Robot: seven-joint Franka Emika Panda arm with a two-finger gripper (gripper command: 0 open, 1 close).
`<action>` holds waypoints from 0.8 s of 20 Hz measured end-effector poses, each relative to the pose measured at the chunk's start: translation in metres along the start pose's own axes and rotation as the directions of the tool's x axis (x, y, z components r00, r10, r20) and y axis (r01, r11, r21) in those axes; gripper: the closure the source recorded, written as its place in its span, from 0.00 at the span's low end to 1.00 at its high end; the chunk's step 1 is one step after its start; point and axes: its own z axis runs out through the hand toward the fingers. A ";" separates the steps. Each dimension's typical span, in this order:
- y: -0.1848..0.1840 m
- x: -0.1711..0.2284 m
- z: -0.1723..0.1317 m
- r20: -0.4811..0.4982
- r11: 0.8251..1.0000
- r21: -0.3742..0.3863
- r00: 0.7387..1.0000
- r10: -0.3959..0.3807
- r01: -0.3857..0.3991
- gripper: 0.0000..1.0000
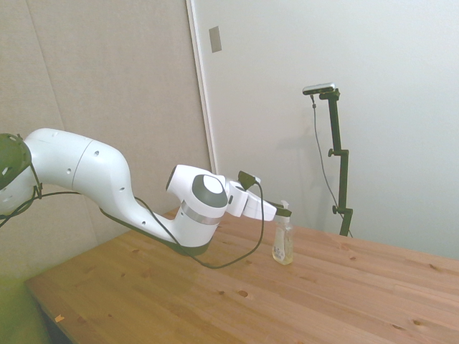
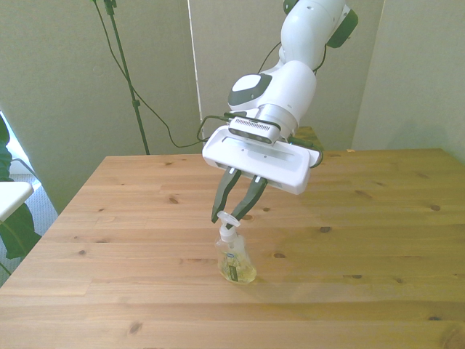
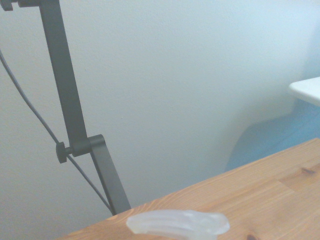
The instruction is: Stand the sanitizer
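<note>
From the front view, the nearest thing I see is the sanitizer (image 2: 235,259), standing upright on its base on the wooden table (image 2: 378,240), a little toward six o'clock from the tabletop's middle. Its label faces me and pale yellowish liquid sits in the lower part of the bottle. The white pump top shows in my wrist view as a blurred pale shape (image 3: 177,223) with the table edge and a light wall behind it.

Just above the bottle, toward twelve o'clock, hangs the gripper (image 2: 232,211). Its jaws are spread, one dark finger (image 2: 220,200) on either side of the pump top, and the tips still overlap the plastic in this view, though nothing is pinched.

From the side view, the sanitizer (image 1: 282,242) stands straight with the gripper (image 1: 284,211) at its top, the white arm (image 1: 107,186) stretching back toward nine o'clock.
</note>
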 end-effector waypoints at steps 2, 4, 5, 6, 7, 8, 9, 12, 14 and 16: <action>0.000 -0.001 -0.001 0.002 1.000 0.000 1.000 0.000 0.000 0.00; 0.000 -0.002 -0.003 0.004 1.000 0.000 1.000 -0.001 0.001 0.00; -0.001 -0.004 -0.004 0.006 1.000 0.001 1.000 -0.001 0.001 0.00; -0.001 -0.005 -0.005 0.010 1.000 0.003 1.000 0.001 -0.001 0.00; -0.001 -0.006 -0.006 0.015 1.000 0.004 1.000 0.002 -0.002 0.00; -0.001 -0.007 -0.008 0.019 1.000 0.003 1.000 0.005 -0.005 0.00; 0.000 -0.007 -0.009 0.023 1.000 0.002 1.000 0.009 -0.009 0.00; 0.012 -0.003 -0.011 0.033 1.000 -0.019 0.999 0.021 -0.020 0.00; 0.015 0.004 -0.014 0.034 0.999 -0.021 0.999 0.026 -0.026 0.00; 0.014 0.008 -0.017 0.041 0.999 -0.015 0.999 0.030 -0.029 0.00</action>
